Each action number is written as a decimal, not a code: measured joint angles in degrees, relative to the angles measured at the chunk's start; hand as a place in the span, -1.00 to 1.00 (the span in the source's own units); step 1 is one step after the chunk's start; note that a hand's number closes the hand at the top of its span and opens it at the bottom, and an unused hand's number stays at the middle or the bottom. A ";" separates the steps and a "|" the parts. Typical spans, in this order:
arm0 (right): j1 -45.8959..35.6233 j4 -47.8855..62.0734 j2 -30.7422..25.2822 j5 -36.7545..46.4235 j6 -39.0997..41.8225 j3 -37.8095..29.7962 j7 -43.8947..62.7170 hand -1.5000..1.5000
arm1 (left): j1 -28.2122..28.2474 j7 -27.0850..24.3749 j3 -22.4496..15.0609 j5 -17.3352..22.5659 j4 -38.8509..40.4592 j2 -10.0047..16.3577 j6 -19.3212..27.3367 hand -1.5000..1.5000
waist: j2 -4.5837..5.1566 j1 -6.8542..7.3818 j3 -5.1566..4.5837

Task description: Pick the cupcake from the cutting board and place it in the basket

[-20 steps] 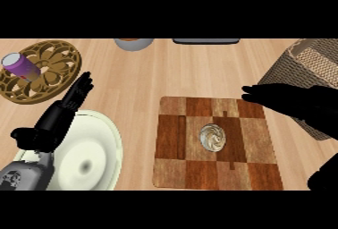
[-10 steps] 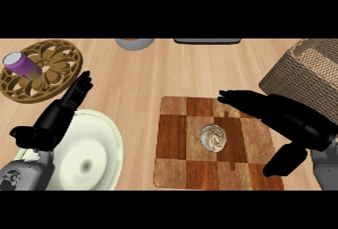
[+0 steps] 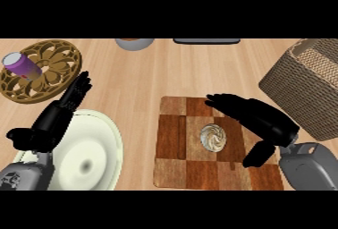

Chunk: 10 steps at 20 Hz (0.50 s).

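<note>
A: Since the last two frames the right hand (image 3: 264,121) has travelled left from the board's right edge. It now arches over the cutting board (image 3: 177,172), just right of the cupcake (image 3: 213,136). The thumb has closed in too.

B: Finger state?

A: Fingers (image 3: 228,102) and thumb are spread apart and hold nothing. The fingers lie far of the cupcake, the thumb near-right of it. Contact not yet made, as far as I can tell. The cupcake sits mid-board, upright.

B: Left hand (image 3: 58,117)?

A: Resting at left over the plate (image 3: 109,134) rim, fingers straight.

B: Risks?

A: Judgement only: if the hand closes while off to the right, the thumb may push the cupcake leftward, or tip it. A hand coming down too low could crush the top. Later, the basket (image 3: 310,85) rim at far right may catch a low carry.
</note>
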 measured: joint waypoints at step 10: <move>1.76 0.43 3.56 2.95 1.42 -1.83 -5.07 -1.00 | -2.76 0.03 2.98 -2.62 3.21 -2.51 -2.47 0.00 | -0.03 -0.23 -0.01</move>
